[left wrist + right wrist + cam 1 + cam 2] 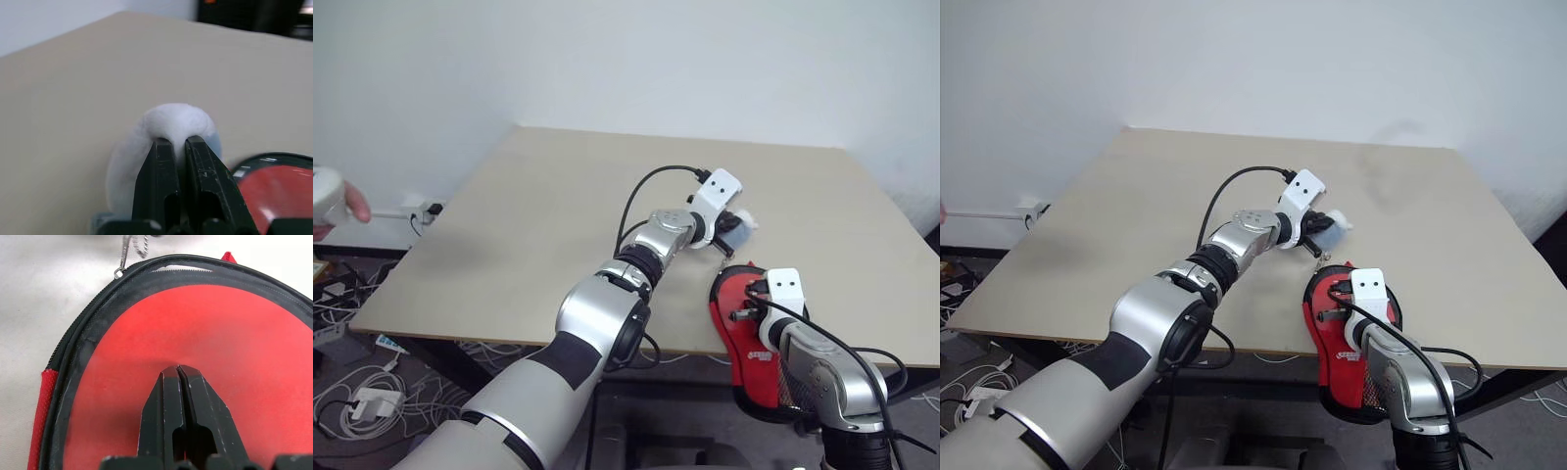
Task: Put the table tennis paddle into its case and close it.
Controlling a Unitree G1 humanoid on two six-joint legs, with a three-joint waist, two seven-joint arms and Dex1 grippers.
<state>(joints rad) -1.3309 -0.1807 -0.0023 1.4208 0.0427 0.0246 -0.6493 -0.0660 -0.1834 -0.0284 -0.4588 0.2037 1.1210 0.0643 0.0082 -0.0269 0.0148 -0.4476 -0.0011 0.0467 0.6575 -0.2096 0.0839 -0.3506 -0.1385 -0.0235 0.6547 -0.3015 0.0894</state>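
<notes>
The red case (734, 333) lies on the table (538, 215) at its front right edge, its handle end with the black mesh hanging past the edge. Its lid is down, with a black rim (98, 328) around the red face. My right gripper (178, 369) is shut, with its tips on the red lid. A small metal zip chain (128, 254) leads from the rim's far end to a soft white tag (176, 122). Just beyond the case, my left gripper (178, 142) is shut on that tag. The table tennis paddle is hidden.
A person's hand (335, 201) holds a white device at the far left, off the table. Cables and a power strip (367, 401) lie on the floor below the table's left front corner. A white wall stands behind the table.
</notes>
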